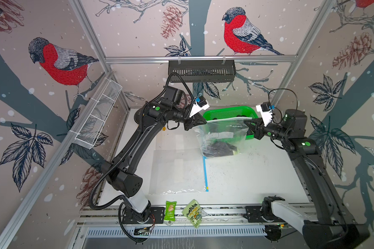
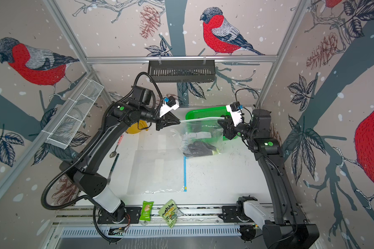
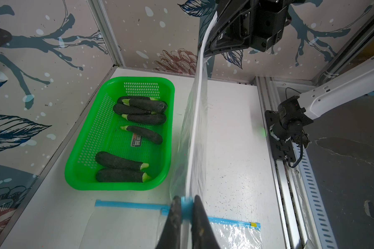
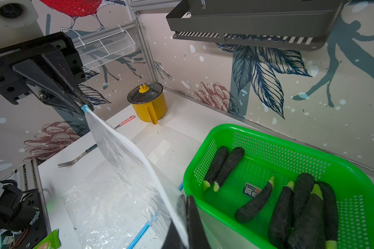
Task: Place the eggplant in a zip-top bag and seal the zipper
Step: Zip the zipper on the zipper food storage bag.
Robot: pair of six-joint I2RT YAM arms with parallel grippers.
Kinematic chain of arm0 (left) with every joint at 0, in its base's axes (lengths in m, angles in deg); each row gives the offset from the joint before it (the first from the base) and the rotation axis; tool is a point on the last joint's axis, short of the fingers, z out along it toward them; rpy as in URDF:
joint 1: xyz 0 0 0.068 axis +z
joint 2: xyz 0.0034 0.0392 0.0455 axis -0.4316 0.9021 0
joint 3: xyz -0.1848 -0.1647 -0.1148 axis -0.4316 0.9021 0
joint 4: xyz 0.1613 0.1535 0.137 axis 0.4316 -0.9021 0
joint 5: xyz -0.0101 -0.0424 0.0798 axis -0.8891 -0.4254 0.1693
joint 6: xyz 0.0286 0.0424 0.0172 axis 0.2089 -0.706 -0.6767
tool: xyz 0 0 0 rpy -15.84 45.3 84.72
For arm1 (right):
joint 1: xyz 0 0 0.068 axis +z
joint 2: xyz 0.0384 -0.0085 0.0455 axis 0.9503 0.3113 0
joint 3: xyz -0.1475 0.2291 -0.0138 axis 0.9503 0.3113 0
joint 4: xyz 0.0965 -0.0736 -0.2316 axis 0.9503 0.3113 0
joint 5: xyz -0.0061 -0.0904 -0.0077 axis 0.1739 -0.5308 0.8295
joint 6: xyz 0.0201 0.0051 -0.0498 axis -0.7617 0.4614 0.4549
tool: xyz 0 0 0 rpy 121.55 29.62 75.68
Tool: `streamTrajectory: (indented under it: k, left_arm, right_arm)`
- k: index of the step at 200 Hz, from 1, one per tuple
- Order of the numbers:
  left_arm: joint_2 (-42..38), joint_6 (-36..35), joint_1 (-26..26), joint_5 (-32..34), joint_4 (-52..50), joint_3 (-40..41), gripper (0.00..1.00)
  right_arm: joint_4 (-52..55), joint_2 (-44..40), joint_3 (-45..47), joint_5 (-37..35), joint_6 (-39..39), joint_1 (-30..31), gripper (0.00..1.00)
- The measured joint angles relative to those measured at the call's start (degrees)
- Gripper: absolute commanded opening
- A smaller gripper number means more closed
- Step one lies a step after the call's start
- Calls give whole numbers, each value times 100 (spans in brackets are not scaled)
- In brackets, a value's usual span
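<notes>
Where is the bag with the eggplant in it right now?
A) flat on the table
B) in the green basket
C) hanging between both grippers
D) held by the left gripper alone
C: the bag is pinched at its top edge by the left gripper at one end and the right gripper at the other, the eggplant sagging low inside.

Seven eggplants in basket, two zip-top bags, two snack packets, one fork

The basket is green, eggplants near-black, bag clear, pot yellow.
</notes>
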Motion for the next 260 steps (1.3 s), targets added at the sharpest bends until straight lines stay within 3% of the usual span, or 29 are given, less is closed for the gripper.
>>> streamTrajectory:
  k: [96,201,219,240,260]
  left_arm:
    - [-243,350,164,544,310,302,10]
    - [-144,651,199,938,426,-7,9]
    - [0,748,199,975,413,-188,9]
    - [90,767,175,1228,380,-304,8]
    - [98,765,46,1270,376,-323,8]
  right_arm:
    - [4,-70,0,-153,-109,-190,2]
    - [68,-199,42,-417,-258,-264,2]
    - [66,-267,61,-435,-258,-258,16]
    - [90,-350,66,-717,-278,-168,57]
    - [245,-363,-87,-868,-212,136,65]
